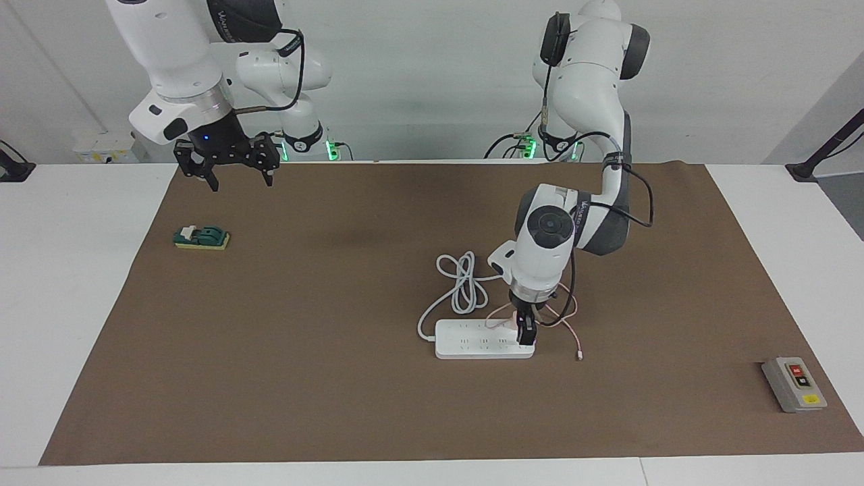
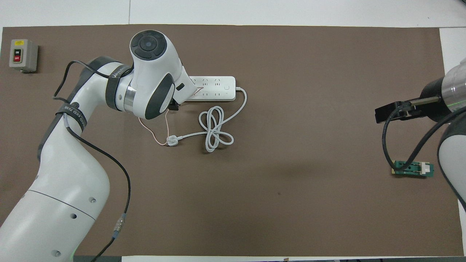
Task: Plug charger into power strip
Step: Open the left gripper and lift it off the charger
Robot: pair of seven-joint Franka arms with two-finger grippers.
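The white power strip lies flat in the middle of the brown mat and also shows in the overhead view. My left gripper points straight down onto the strip's end toward the left arm's end of the table. Its fingers stand wide apart. The charger's cube is hidden between them. Its thin pink cable loops out from the gripper onto the mat, and shows in the overhead view. My right gripper hangs open and empty high above the right arm's end of the mat.
The strip's thick white cord lies coiled nearer to the robots, ending in a white plug. A grey button box sits at the left arm's end. A small green block lies below the right gripper.
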